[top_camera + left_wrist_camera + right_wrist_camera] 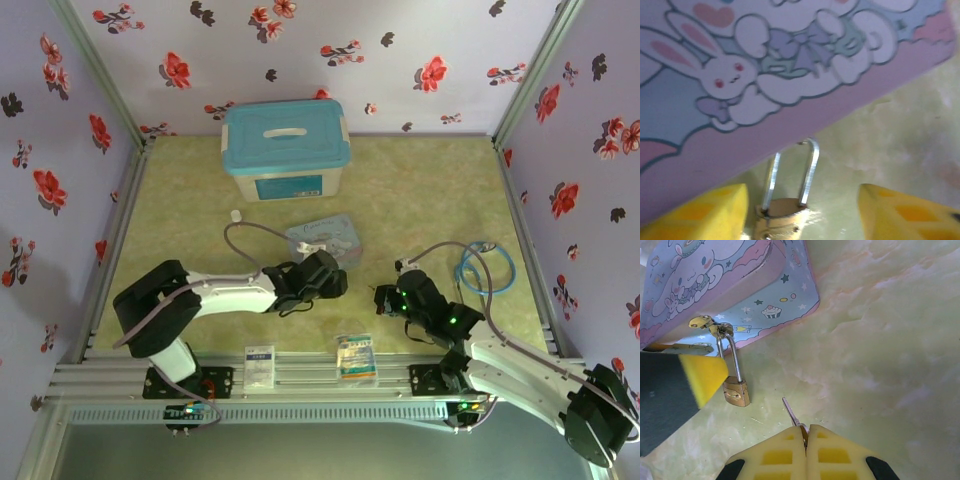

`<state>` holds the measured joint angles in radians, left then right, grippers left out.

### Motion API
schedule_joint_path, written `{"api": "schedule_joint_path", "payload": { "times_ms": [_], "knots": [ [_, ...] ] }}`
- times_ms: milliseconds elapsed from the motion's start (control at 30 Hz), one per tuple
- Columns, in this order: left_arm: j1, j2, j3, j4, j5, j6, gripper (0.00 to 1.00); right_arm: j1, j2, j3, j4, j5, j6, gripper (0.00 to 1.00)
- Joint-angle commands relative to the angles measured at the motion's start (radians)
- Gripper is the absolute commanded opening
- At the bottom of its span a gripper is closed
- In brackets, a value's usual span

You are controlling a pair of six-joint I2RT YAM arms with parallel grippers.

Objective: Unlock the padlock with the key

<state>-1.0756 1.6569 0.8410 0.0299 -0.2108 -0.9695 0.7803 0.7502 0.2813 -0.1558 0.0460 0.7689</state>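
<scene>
Left gripper (335, 278) lies low on the green table (420, 190) in the top view, at the near edge of the cartoon tin (325, 238). The right gripper (383, 298) sits just to its right, pointing left. A blue-lidded box (285, 150) stands at the far wall.

From the left wrist, the left gripper (802, 215) is wide open, holding nothing. Its yellow pads (715, 212) flank the padlock (782, 222), whose brass body sits just beside the left-hand pad. The silver shackle (810, 167) reaches up to the tin (765, 75).

From the right wrist, the right gripper (807, 450) is closed tight on the key (790, 412), whose thin blade pokes out toward the padlock (736, 391) but stays apart from it. The padlock hangs from the hasp (710, 324) of the tin (740, 280), with a left gripper pad (702, 375) just beside it.
</scene>
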Motion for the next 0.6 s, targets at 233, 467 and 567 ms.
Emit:
{"api": "schedule_joint_path", "payload": {
  "times_ms": [233,467,567],
  "knots": [
    [-0.027,0.054,0.006,0.011,-0.096,-0.022,0.44,-0.004,0.005,-0.021,0.036,0.008,0.024,0.0],
    [-0.043,0.076,0.017,-0.003,-0.089,-0.036,0.45,-0.004,0.022,-0.022,0.051,0.003,0.027,0.0],
    [-0.049,0.087,0.017,-0.001,-0.088,-0.041,0.41,-0.005,0.025,-0.03,0.069,0.0,0.033,0.0]
  ]
}}
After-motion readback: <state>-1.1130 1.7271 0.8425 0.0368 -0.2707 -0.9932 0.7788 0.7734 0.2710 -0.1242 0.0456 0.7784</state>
